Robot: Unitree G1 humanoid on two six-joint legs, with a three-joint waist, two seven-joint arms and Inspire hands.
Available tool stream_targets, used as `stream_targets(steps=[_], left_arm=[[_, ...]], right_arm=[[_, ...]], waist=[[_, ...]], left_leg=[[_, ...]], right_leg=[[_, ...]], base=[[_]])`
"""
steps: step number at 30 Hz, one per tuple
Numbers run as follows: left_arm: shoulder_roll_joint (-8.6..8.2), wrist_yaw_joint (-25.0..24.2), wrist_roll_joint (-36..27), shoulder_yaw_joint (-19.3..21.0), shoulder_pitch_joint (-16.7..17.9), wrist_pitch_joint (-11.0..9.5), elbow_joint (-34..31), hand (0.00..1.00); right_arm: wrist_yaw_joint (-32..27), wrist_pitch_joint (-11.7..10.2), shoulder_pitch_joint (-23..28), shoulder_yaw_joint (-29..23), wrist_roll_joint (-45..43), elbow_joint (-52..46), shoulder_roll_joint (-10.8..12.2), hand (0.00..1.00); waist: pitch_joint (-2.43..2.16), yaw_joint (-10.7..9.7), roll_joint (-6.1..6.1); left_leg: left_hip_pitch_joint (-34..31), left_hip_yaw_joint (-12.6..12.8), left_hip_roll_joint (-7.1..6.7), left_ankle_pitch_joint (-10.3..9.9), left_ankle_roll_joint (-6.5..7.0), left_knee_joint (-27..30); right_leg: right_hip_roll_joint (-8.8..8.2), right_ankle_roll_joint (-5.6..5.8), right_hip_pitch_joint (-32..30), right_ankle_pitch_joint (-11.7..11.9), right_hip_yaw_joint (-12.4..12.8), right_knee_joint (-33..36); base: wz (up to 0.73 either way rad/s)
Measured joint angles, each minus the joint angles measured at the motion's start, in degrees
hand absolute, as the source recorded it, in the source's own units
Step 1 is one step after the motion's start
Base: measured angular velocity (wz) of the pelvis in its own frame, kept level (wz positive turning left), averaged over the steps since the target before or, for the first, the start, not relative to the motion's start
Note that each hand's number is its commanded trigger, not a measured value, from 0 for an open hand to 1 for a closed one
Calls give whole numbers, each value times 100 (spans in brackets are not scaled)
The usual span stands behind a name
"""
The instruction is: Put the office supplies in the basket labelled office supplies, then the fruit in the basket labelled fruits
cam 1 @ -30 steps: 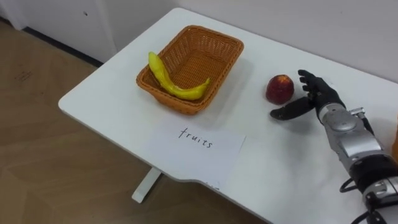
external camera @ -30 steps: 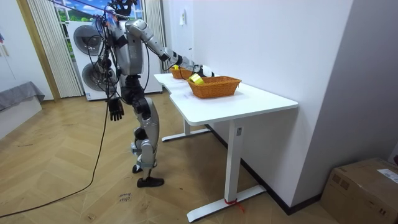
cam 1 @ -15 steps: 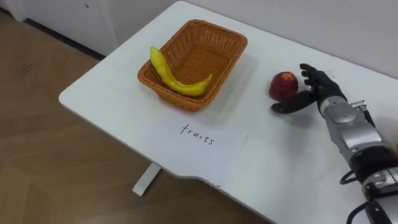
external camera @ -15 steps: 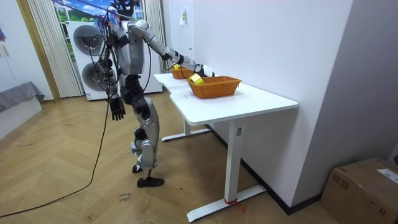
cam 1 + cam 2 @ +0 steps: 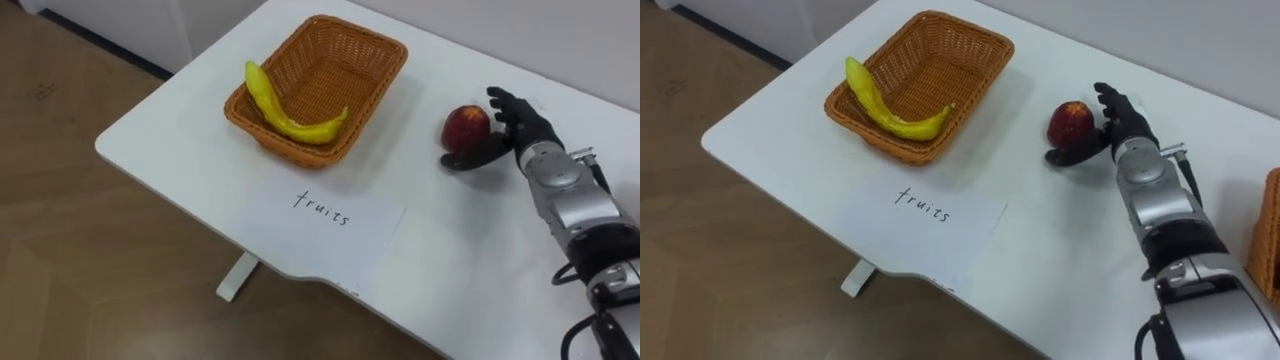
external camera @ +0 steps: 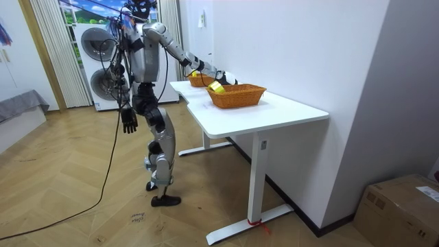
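Right hand [image 5: 517,124] nearer apple [image 5: 466,124] — white table [image 5: 190,150]

White table [image 6: 291,111] is standing along the wall. Paper sheet [image 5: 330,222] is lying flat at the tabletop's near edge. Washers [image 6: 92,44] are sitting by the curtain [image 6: 46,58] past the table's far end. Cardboard box [image 6: 401,204] is sitting on the floor, room view's lower right.
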Motion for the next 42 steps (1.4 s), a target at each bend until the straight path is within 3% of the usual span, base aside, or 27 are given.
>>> stream_targets(steps=[7,17,18,20,21,30,42], left_arm=[[2,1,-209,-17,-8,75,-11,0],[25,-28,-363,-16,-93,72,-7,0],[37,-63,-364,-15,-161,68,12,0],[46,-83,-367,-16,-282,52,103,0],[46,-83,-370,-17,-350,53,143,0],[76,-92,-376,-17,-447,101,193,0],[122,-100,-431,-17,-502,33,256,0]], right_arm=[[10,0,-137,51,18,144,-5,0],[61,18,-174,164,-219,208,-91,0],[89,15,-175,208,-251,208,-119,16],[159,10,-197,361,-407,207,-172,85],[221,21,-232,472,-436,207,-218,100],[141,179,-375,844,-1353,209,-427,100],[52,179,-445,955,-1541,388,-460,100]], waist=[[-11,0,-31],[30,125,-88],[41,136,-108],[49,151,-141],[55,157,-156],[47,310,-198],[64,425,-294]], left_leg=[[-52,-16,14,4,-5,-5],[-82,-15,61,18,-32,-22],[-90,-13,71,22,-39,-22],[-109,-9,95,28,-54,-26],[-120,-9,104,30,-63,-27],[-157,-52,119,31,-85,-31],[-168,-74,118,27,-90,-44]], right_leg=[[81,-13,-18,24,0,-88],[125,-50,-5,117,3,-233],[145,-60,-7,132,9,-261],[189,-77,-7,170,26,-327],[196,-88,-18,177,28,-336],[280,-102,-6,207,4,-421],[288,-97,-11,213,3,-424]], base=[[0],[0],[0],[-4],[-5],[2],[0]])
